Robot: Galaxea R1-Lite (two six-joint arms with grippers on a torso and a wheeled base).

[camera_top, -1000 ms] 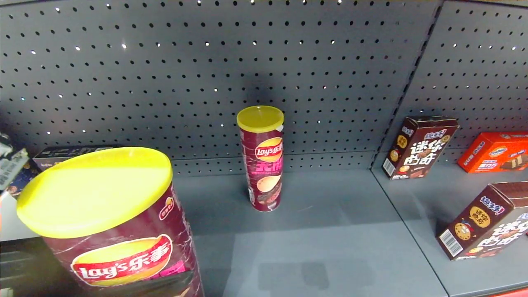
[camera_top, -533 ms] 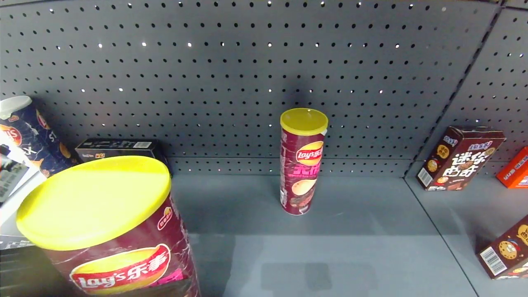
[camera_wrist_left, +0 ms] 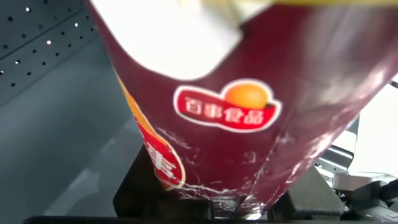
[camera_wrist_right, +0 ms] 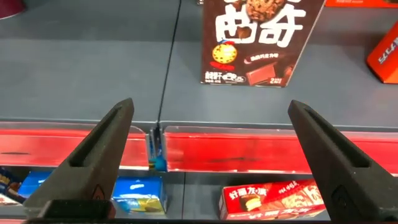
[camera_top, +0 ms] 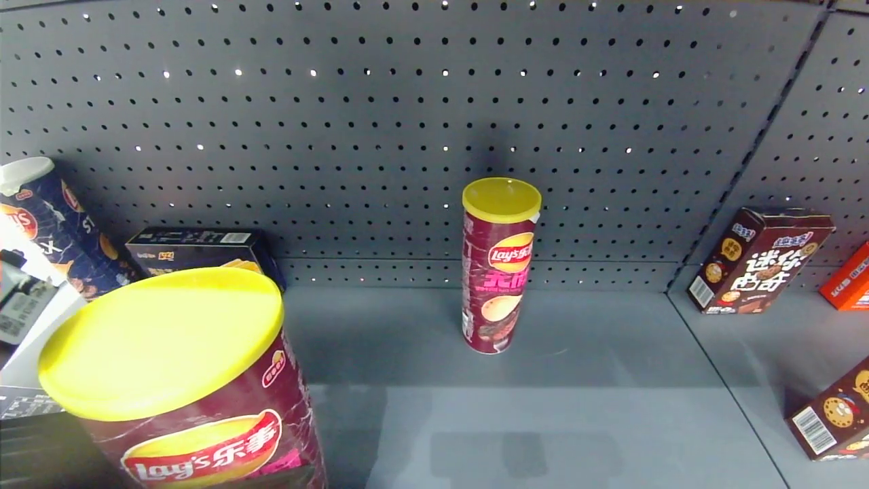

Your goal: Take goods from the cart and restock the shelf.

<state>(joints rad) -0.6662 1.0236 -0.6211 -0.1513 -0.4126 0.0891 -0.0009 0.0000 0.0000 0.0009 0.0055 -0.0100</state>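
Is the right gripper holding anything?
No, the right gripper is empty, its fingers spread wide apart.

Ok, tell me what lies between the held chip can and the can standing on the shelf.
Only bare shelf, per the head view, from held can to standing can.

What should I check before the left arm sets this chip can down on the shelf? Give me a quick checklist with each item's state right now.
1. Grip: the left gripper is shut on the held chip can low on its body. Ok.
2. Lid: the yellow lid sits on the held chip can. Ok.
3. Landing spot: the shelf is bare to the left of the standing chip can. Ok.
4. Clearance to the black box: the held chip can overlaps it in the head view. Cannot tell.
5. Other arm: the right gripper is open and holds nothing, at the shelf's front edge. Ok.
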